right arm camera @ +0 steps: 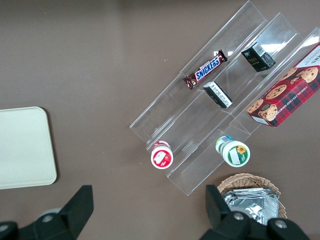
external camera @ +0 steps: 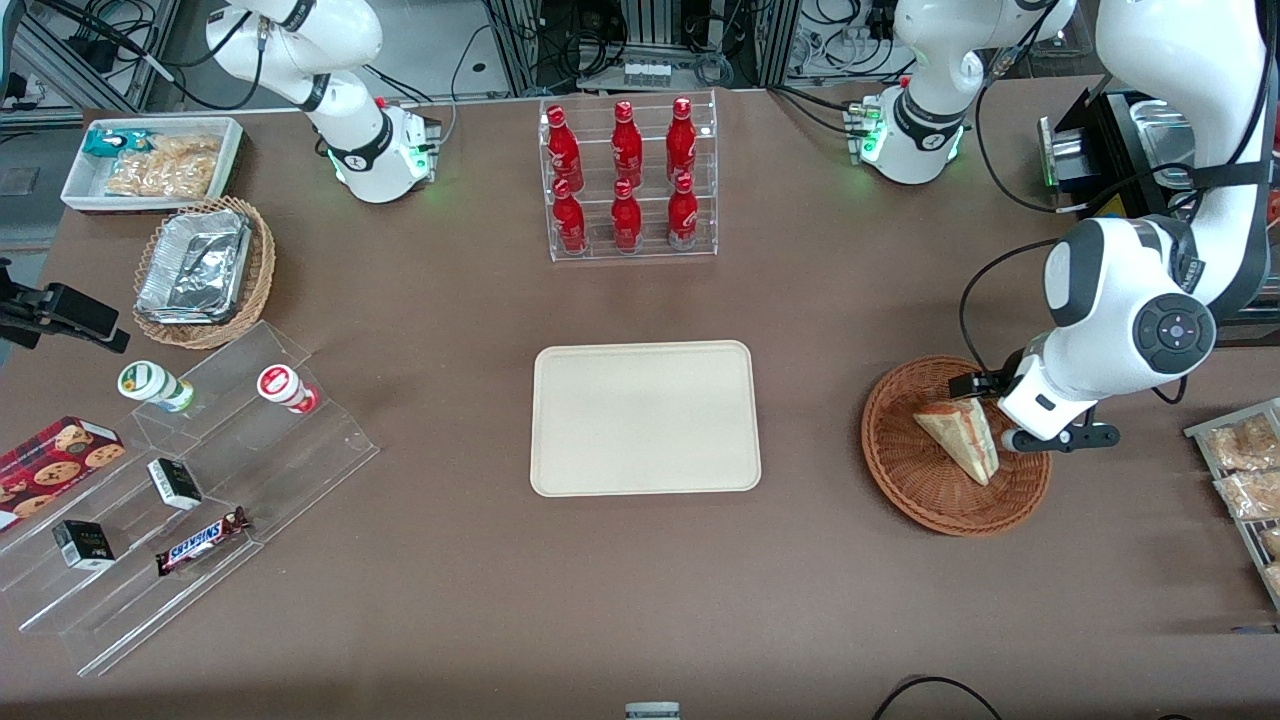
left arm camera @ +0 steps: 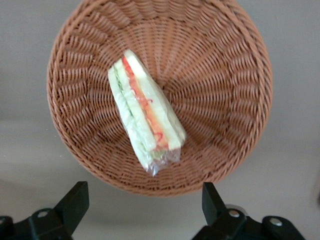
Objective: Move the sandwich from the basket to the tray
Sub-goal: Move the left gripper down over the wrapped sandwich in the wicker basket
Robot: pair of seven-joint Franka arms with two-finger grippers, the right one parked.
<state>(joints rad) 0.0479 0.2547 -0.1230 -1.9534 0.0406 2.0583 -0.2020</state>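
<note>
The sandwich (external camera: pixel 958 436), a triangular wedge wrapped in clear film with a red and yellowish filling showing between pale bread layers (left arm camera: pixel 145 116), lies in the reddish-brown wicker basket (external camera: pixel 905 470), resting on the woven floor and leaning toward the wall on the working arm's side. The end effector (left arm camera: pixel 145 202) hangs above the basket's rim, its two black fingers (left arm camera: pixel 72 202) spread wide and holding nothing, clear of the sandwich; in the front view it is mostly hidden under the white wrist housing at the basket's edge (external camera: pixel 985 385). The basket stands on the brown desk (external camera: pixel 450 600) toward the working arm's end, well apart from the cream tray (external camera: pixel 645 418), which lies flat and bare at the desk's middle. Farther from the front camera than the tray stands a clear acrylic rack (external camera: pixel 630 250) of six red bottles (external camera: pixel 626 140). Toward the parked arm's end lie a stepped clear display (external camera: pixel 200 500) carrying a Snickers bar (external camera: pixel 200 540), small dark boxes (external camera: pixel 175 483), two yogurt cups (external camera: pixel 155 385) and a chocolate-chip cookie box (external camera: pixel 55 465), with a lighter wicker basket of foil containers (external camera: pixel 195 265) and a white bin of snacks (external camera: pixel 150 162) farther from the camera.
</note>
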